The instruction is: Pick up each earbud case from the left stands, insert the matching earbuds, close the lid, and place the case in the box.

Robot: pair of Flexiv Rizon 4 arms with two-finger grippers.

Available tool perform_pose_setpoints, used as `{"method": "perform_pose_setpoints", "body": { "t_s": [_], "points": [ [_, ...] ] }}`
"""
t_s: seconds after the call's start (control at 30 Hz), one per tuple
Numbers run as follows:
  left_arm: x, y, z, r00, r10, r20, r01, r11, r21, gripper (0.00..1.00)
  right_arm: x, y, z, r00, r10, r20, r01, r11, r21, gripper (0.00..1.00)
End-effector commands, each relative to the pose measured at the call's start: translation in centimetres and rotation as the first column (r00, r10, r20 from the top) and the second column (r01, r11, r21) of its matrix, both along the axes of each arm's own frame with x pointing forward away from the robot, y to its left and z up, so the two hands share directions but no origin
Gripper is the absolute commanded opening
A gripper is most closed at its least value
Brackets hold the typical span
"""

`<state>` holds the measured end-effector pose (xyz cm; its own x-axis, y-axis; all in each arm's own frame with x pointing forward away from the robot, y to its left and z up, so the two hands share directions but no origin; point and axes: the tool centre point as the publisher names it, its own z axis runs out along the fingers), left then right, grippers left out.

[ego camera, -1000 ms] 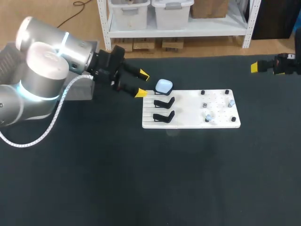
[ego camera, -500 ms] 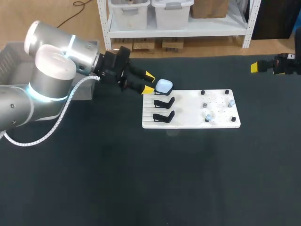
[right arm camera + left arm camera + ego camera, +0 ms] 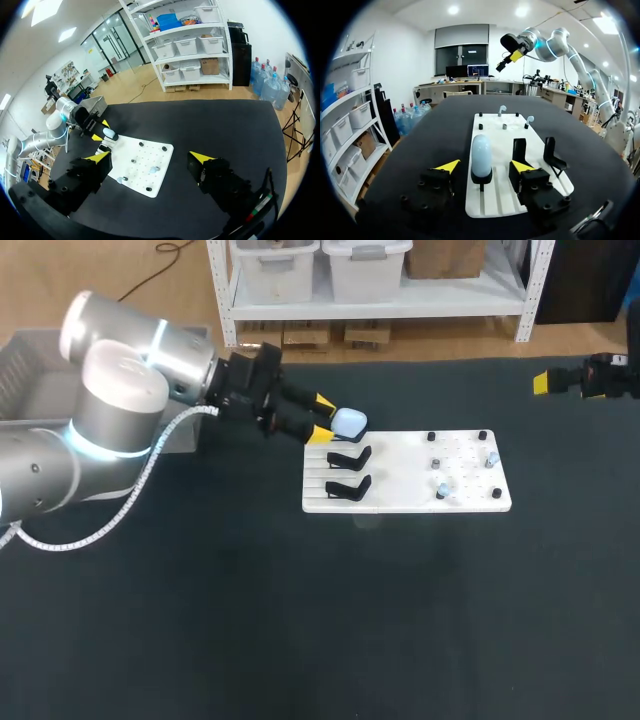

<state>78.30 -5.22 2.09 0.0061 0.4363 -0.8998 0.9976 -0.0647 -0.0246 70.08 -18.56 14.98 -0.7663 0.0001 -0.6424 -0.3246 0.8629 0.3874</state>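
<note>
Dark table (image 3: 300, 620), white board (image 3: 400, 475) on it. Pale blue earbud case (image 3: 481, 155) stands on end on the rearmost stand (image 3: 481, 178), long axis upright, rounded end up. Left gripper (image 3: 321, 418) has its fingers apart either side of the case, not touching. Right gripper (image 3: 150, 157) is spread wide, well apart from the board.

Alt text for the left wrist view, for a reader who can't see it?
The left gripper is open, a pale blue earbud case upright on its stand between the fingers, touching neither. The white board also carries two empty black stands and earbuds at its far end.
</note>
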Motion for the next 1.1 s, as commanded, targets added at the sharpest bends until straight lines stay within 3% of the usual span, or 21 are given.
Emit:
{"method": "perform_pose_setpoints", "body": {
  "t_s": [0.03, 0.33, 0.93, 1.1],
  "points": [
    [0.2, -0.5, -0.3, 1.0, 0.0, 0.01, 0.0, 1.0, -0.011, 0.59, 0.0, 0.0, 0.0, 1.0, 0.001, 0.0, -0.001, 1.0, 0.0, 1.0],
    [0.9, -1.2, -0.6, 0.999, -0.002, 0.033, 0.003, 1.0, -0.022, 0.49, 0.0, 0.0, 0.0, 1.0, 0.001, 0.0, -0.001, 1.0, 0.0, 1.0],
    [0.7, -1.8, -0.9, 0.998, -0.016, 0.06, 0.018, 0.999, -0.033, 0.46, 0.0, 0.0, 0.0, 1.0, 0.001, 0.0, -0.001, 1.0, 0.0, 1.0],
    [0.7, -1.9, -0.9, 0.997, -0.012, 0.079, 0.015, 0.999, -0.038, 0.37, 0.0, 0.0, 0.0, 1.0, 0.001, 0.0, -0.001, 1.0, 0.0, 1.0]
  ]
}}
